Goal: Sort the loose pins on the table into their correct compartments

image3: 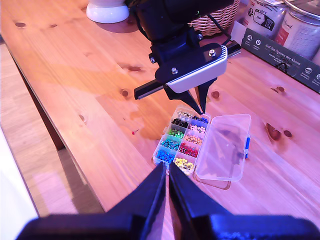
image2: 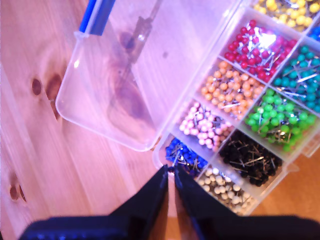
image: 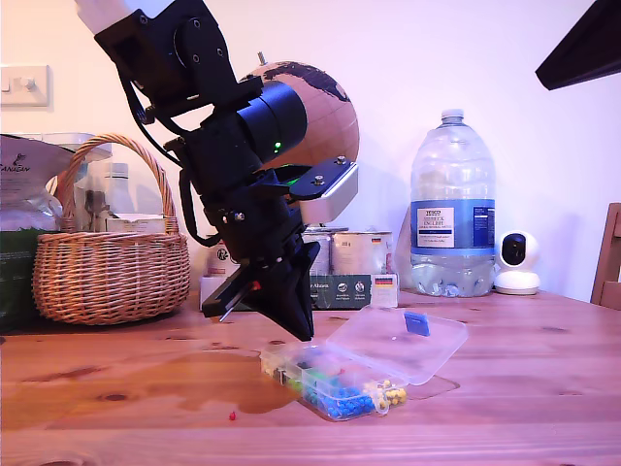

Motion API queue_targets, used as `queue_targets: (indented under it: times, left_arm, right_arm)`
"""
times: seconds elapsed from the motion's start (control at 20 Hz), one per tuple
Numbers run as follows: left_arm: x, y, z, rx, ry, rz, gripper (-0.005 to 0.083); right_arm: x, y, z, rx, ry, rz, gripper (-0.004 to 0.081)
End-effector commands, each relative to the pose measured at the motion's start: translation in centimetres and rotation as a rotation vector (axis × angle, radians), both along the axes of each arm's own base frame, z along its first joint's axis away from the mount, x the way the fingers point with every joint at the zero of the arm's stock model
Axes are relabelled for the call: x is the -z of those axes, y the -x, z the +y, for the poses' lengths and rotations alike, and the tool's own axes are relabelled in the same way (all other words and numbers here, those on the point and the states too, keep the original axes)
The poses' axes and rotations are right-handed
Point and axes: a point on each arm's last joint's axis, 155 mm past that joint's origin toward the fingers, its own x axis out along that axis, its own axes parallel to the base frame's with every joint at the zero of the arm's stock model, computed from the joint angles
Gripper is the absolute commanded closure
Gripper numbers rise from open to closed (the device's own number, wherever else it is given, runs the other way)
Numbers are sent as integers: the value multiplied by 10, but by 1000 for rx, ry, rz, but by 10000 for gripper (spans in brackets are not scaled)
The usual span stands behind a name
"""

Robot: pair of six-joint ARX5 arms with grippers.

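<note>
The clear plastic box [image: 335,388] lies open on the table [image: 116,388], its lid [image: 403,340] folded flat beside it. Its compartments hold sorted pins: blue [image2: 182,155], white [image2: 222,185], black [image2: 250,160], pink [image2: 205,125], green [image2: 275,117]. My first gripper [image2: 170,172] points down just above the blue compartment, its fingers shut; I cannot tell if a pin is pinched. One loose red pin [image: 232,416] lies on the wood to the exterior view's left of the box, also seen as the red pin [image3: 134,132]. My second gripper [image3: 167,172] hovers high, shut and holding nothing.
A wicker basket [image: 112,262] stands at the back on the exterior view's left. A globe [image: 320,107], tins and a dark carton [image: 349,289] sit behind the arm, and a water bottle [image: 452,209] and a white camera [image: 516,262] stand at the back right. The table's front edge [image3: 60,135] is close to the box.
</note>
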Motion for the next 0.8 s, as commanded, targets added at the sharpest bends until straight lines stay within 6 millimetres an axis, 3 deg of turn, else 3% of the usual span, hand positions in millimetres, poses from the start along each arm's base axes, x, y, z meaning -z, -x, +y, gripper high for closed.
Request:
queue_targets:
  times: [0.0,0.4,0.75]
  left_arm:
    - [12,3,0,3,-8,23,744]
    - [2,2,0,-67,-6,8,797]
    - [-53,30,-10,-350,138,97,797]
  right_arm:
    - [1,0,1,-3,-1,4,783]
    - [1,0,1,-3,-1,4,783]
    - [0,0,2,-3,-4,0,783]
